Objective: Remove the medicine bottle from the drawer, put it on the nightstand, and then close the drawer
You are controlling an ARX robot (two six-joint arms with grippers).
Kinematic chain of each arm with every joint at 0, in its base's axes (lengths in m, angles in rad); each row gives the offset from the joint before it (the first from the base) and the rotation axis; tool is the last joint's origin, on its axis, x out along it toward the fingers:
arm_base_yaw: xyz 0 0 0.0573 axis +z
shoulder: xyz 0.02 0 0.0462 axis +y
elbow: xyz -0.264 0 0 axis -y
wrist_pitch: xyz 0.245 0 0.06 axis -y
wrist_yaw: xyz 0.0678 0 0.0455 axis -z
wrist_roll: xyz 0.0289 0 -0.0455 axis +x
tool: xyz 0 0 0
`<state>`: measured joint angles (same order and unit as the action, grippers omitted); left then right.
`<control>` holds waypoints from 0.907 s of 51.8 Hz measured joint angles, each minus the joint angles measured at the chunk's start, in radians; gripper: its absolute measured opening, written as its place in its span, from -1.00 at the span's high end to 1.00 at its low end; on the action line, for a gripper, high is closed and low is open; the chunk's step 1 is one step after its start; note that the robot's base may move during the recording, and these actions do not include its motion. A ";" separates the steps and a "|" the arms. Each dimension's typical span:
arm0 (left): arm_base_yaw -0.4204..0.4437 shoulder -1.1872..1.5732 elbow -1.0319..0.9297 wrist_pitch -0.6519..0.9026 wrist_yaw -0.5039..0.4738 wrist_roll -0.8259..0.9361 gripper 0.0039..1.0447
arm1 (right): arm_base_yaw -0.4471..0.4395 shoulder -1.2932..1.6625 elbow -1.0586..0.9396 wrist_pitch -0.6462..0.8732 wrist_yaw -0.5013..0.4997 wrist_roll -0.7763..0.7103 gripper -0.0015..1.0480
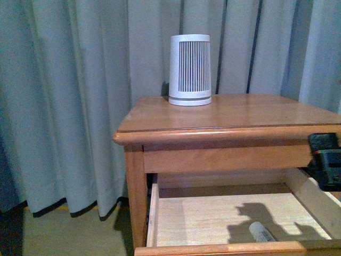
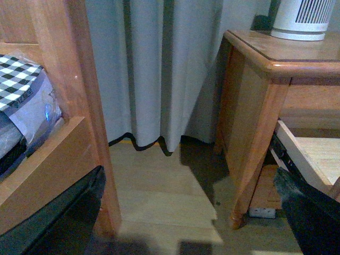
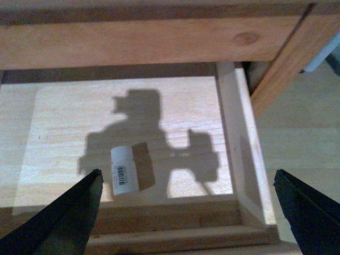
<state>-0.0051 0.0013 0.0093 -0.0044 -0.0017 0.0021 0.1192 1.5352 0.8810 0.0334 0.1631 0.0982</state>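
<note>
The grey curtain (image 1: 69,106) hangs behind everything. In front of it stands the nightstand (image 1: 229,114). Its glossy top carries a white ribbed device (image 1: 190,69) at the far edge, so we judge that the near part offers room for the bottle. The upper drawer (image 1: 152,213) stands pulled out toward us, which lets its pale bottom be reached from above. Our right gripper (image 3: 186,178) hovers over the right part of the drawer, fingers spread wide and holding nothing, probably to come down around the bottle. Our left gripper (image 2: 188,178) is spread wide and empty too, low and to the left of the nightstand, out of the way. The medicine bottle (image 1: 262,232) lies on its side on the drawer bottom, near the front wall, toward the right.
</note>
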 joint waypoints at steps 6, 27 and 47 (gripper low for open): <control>0.000 0.000 0.000 0.000 0.000 0.000 -0.88 | 0.016 0.163 0.092 -0.033 -0.024 0.019 -0.87; 0.000 0.000 0.000 0.000 0.000 0.000 -0.88 | 0.055 0.447 0.266 -0.044 -0.014 0.052 -0.87; 0.000 0.000 0.000 0.000 0.000 0.000 -0.88 | 0.100 0.603 0.384 -0.090 -0.018 0.075 -0.87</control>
<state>-0.0051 0.0013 0.0093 -0.0044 -0.0017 0.0021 0.2192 2.1380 1.2648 -0.0566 0.1455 0.1734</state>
